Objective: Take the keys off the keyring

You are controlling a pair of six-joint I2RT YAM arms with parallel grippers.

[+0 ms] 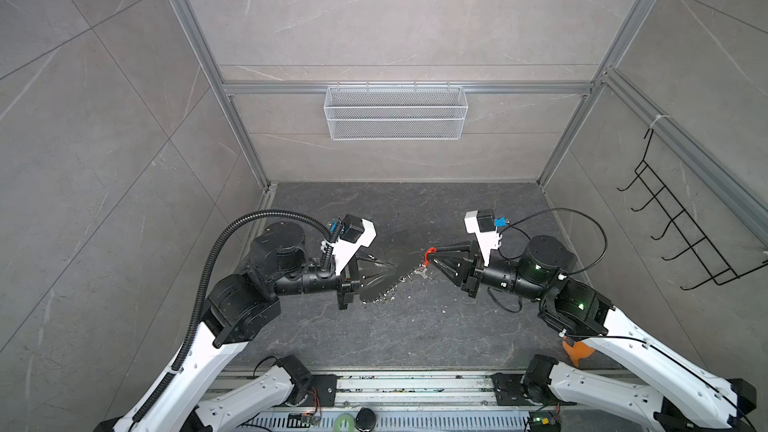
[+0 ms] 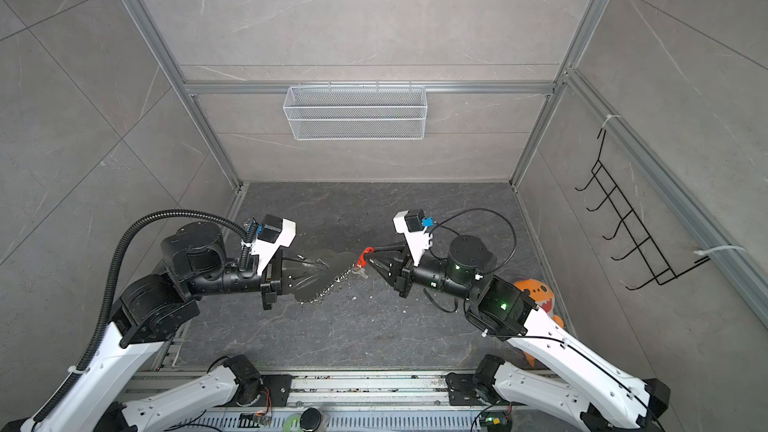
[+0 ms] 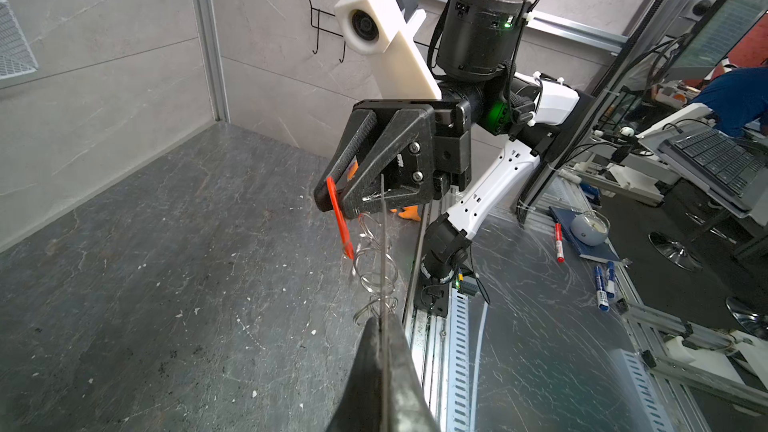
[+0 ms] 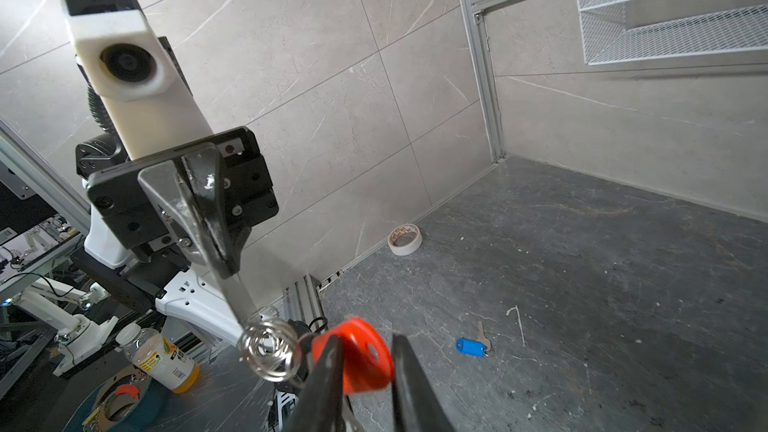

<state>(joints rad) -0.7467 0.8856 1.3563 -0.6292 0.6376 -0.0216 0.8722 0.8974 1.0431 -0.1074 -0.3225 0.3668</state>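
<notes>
Right claw (image 4: pixel 365 342), jaws parted, brackets the red key (image 4: pixel 365 361) in mid-air over the middle of the dark worktop (image 4: pixel 582 284). A gap shows between the key and one finger, so I would not call this a firm hold. My left claw (image 4: pixel 226 261) is clamped hard on the flat grey tag (image 4: pixel 240 299) of the keyring (image 4: pixel 268 351), whose silver rings hang between the two claws, clear of the surface.

In both top views everything sits on one line running left to right. The tag is in the left claw, the rings are in the middle, and the red key is at the right end, inside the tips of my right claw. The key's long axis runs from those tips down and leftward to the rings, where it looks to be linked on.

My right claw is plainly the nearer one. I judge the coming move depends on drawing the key to the right, away from the tag and along that same line, while the left claw anchors the other end.

A blue key (image 4: pixel 471 346) lies loose on the worktop, well apart from both claws and already off the ring.
</notes>
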